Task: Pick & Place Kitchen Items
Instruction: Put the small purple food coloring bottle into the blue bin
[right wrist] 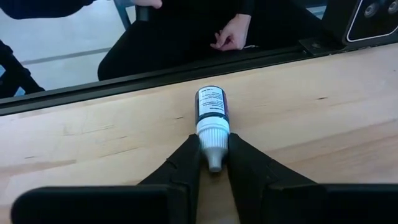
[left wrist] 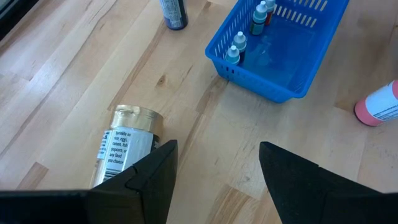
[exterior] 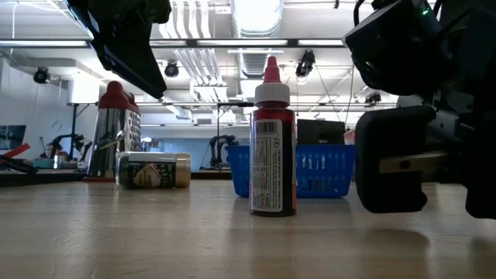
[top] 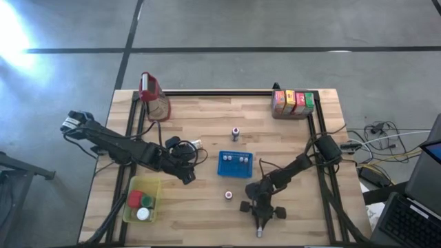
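Pinching a small white-capped bottle (right wrist: 212, 121) lying near the table's (top: 207, 213) front edge, the right gripper's (right wrist: 213, 163) fingers close on its cap (left gripper (left wrist: 217, 165) fingers spread, over the tipped gold-lidded jar (left wrist: 124, 149)).

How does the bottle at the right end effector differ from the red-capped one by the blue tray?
The white-capped bottle lies on its side; the red-capped bottle stands upright. The right end effector grips the white-capped bottle's cap; the red-capped bottle stands free. Both are small, labelled, with nozzle tips.
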Controlling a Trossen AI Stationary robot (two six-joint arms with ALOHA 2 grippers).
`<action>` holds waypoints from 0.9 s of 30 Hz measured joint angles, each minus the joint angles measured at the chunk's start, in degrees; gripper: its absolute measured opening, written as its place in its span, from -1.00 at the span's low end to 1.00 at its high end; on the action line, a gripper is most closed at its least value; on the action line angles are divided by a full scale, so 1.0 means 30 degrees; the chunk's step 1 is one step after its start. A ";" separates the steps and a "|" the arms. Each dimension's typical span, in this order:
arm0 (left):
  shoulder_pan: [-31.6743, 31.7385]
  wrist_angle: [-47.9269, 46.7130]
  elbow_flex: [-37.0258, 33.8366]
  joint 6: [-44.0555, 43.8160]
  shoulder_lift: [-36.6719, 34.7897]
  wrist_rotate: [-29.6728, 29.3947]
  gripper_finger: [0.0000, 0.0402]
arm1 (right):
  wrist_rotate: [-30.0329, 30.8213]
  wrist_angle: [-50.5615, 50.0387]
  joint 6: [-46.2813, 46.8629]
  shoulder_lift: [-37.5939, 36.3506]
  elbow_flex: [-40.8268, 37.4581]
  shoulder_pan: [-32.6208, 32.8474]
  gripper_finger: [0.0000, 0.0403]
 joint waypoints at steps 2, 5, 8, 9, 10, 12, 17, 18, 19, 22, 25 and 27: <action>-0.0007 0.0001 0.0000 0.0000 0.0000 0.0000 0.15 | -0.0007 0.0005 0.0337 0.0000 -0.0001 -0.0007 -0.67; 0.0000 -0.0002 0.0000 0.0000 0.0000 0.0000 0.15 | 0.0028 -0.0036 0.1933 -0.0122 0.0011 -0.0050 -0.68; -0.0002 -0.0006 0.0000 0.0000 0.0000 -0.0006 0.15 | 0.0091 -0.0536 0.3463 -0.0639 -0.0012 -0.0236 -0.72; -0.0001 -0.0002 0.0000 0.0000 0.0000 -0.0002 0.15 | 0.0104 -0.0983 0.3839 -0.0905 -0.0032 -0.0310 -0.72; 0.0000 -0.0006 0.0000 0.0000 0.0000 -0.0006 0.15 | 0.0121 -0.1425 0.4173 -0.1183 -0.0040 -0.0412 -0.73; -0.0006 -0.0005 0.0000 0.0000 0.0000 0.0000 0.15 | 0.0542 -0.2969 0.4763 -0.2031 -0.0015 -0.0593 -0.74; -0.0007 0.0001 0.0000 0.0000 0.0000 -0.0007 0.15 | 0.5758 -1.0778 0.4390 -0.5500 0.0730 -0.0709 -0.73; 0.0000 0.0046 0.0000 0.0000 0.0000 -0.0006 0.15 | 0.7347 -1.2554 0.4147 -0.6224 0.0955 -0.0699 -0.73; -0.0006 0.0053 0.0000 0.0000 0.0000 0.0000 0.15 | 0.8841 -1.4228 0.3961 -0.6977 0.1173 -0.0700 -0.73; -0.0003 0.0125 0.0000 0.0000 0.0000 0.0000 0.15 | 1.2679 -1.8526 0.3486 -0.9225 0.2096 -0.0758 -0.73; -0.0003 0.0139 0.0000 0.0000 0.0000 -0.0001 0.15 | 1.5456 -2.2083 0.3317 -1.1122 0.3305 -0.0797 -0.73; -0.0002 0.0134 0.0000 0.0000 0.0000 0.0000 0.15 | 1.6182 -2.3583 0.3206 -1.2125 0.4268 -0.0872 -0.73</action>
